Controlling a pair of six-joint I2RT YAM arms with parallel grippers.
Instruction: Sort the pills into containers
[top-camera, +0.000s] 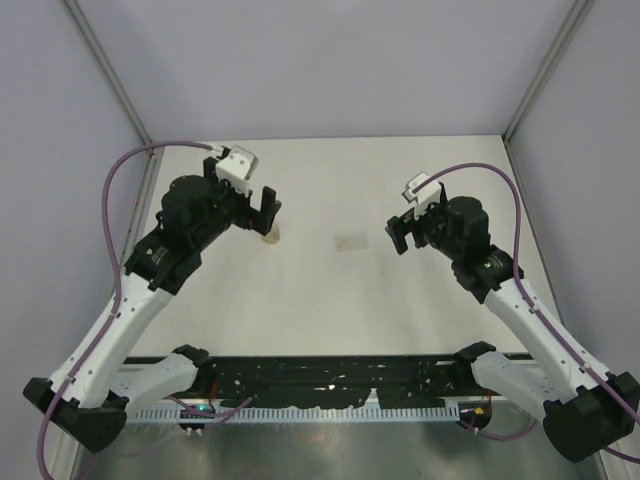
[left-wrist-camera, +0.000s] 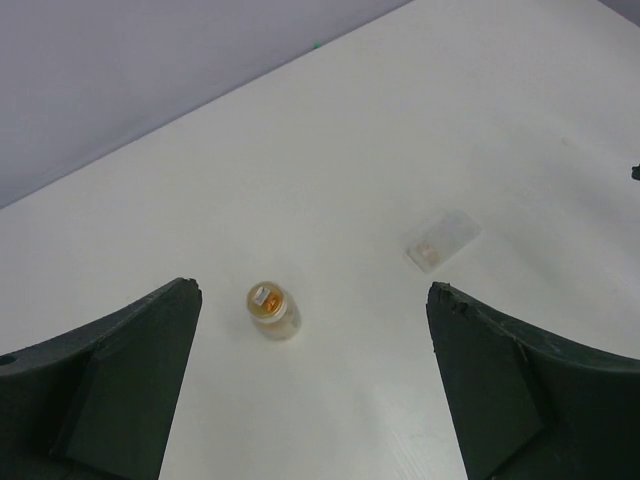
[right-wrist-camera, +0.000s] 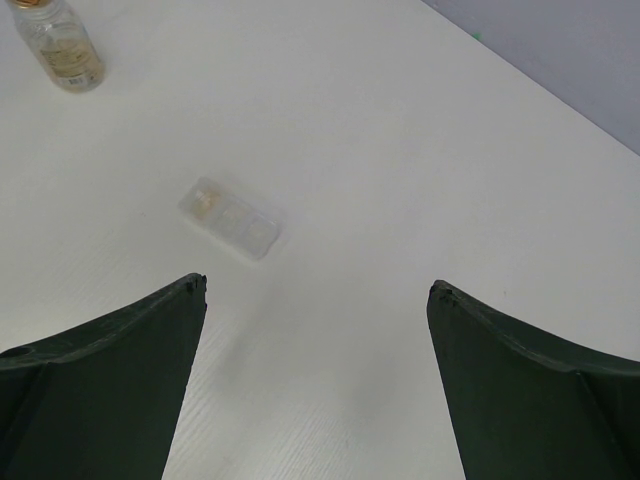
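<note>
A flat white table (top-camera: 330, 300) is sitting between plain grey walls (top-camera: 300, 60).

The left gripper (left-wrist-camera: 315, 292) is hanging over the table. Its two dark jaws are standing wide apart and holding nothing. Just ahead of them, the amber vial (left-wrist-camera: 272, 310) is standing upright on the table, not touching either finger. It is a small round tube of clear plastic, and it is looking amber because orange pills (left-wrist-camera: 265, 297) are sitting inside it. They are too tiny to count.

The right gripper (right-wrist-camera: 318, 288) is hanging over the other side of the table, and its jaws are wide apart too, holding nothing. Ahead of them, the clear pill box is lying flat near the middle of the table, well apart from the amber vial. It is smooth and nearly see-through, and a pale tan pill (right-wrist-camera: 205, 203) is showing at one end.

There is one vial, one pill box and two grippers.
</note>
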